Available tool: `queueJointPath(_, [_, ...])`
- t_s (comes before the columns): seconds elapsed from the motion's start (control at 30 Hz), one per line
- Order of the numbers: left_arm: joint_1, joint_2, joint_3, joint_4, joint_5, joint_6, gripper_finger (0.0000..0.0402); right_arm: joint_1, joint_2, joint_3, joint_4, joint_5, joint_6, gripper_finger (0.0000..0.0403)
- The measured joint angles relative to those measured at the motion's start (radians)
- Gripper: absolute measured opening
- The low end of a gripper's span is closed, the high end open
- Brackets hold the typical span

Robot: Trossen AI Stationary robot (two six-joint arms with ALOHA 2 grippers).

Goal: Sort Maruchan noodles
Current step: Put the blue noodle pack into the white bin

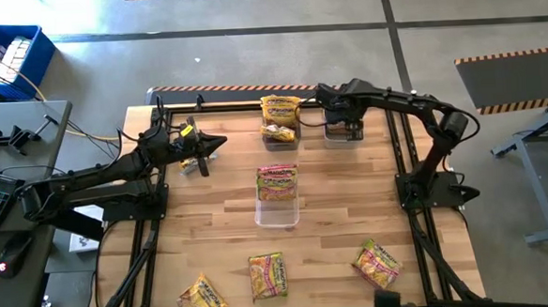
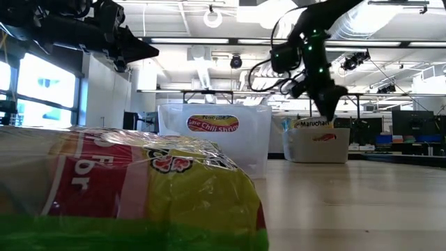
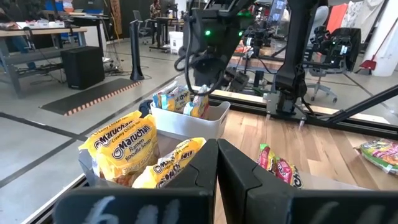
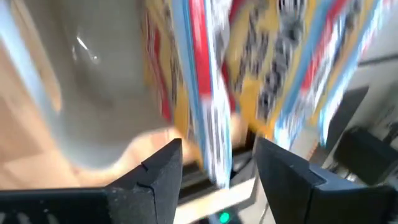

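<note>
My right gripper (image 1: pixel 341 122) hangs open, pointing steeply down into the clear bin (image 1: pixel 329 138) at the table's far right. Blurred noodle packets (image 4: pixel 211 74) in yellow, red and blue stand upright in that bin, and one packet's edge (image 4: pixel 214 158) runs between the spread fingers. The left wrist view shows the same gripper (image 3: pixel 200 93) over those packets (image 3: pixel 174 99). My left gripper (image 1: pixel 219 140) is shut, empty and held level above the table's far left. Yellow packets (image 1: pixel 280 109) fill the far middle bin (image 1: pixel 281 142). Pink-and-green packets stand in the centre bin (image 1: pixel 277 217). My right gripper comes from above, its fingers (image 4: pixel 163 168) standing on either side of an upright packet's edge (image 4: pixel 214 158) in the bin. The picture is blurred, and I cannot tell whether either finger touches the packet.
Three loose packets lie near the table's front edge: at the left (image 1: pixel 202 298), in the middle (image 1: pixel 268 274) and at the right (image 1: pixel 377 264). One of them fills the foreground of the low view (image 2: pixel 125 188). Bare wood lies between the bins and these packets.
</note>
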Motion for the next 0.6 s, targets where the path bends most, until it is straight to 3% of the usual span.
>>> queueJointPath(0.1, [0.0,0.0,0.0,-0.001,0.0,0.002,0.0,-0.001,-0.033,0.0,-0.066,-0.05,0.091,0.018])
queueJointPath(0.33, [0.0,0.0,0.0,-0.001,0.0,0.009,0.0,-0.03,-0.079,0.0,-0.02,-0.383,0.203,0.011])
queueJointPath(0.5, [0.0,0.0,0.0,-0.002,0.0,0.008,0.0,-0.073,-0.028,0.0,0.049,-0.428,0.201,0.0021])
queueJointPath(0.6, [-0.001,0.0,0.0,-0.002,0.0,0.006,0.0,-0.094,0.007,0.0,0.098,-0.44,0.215,0.0009])
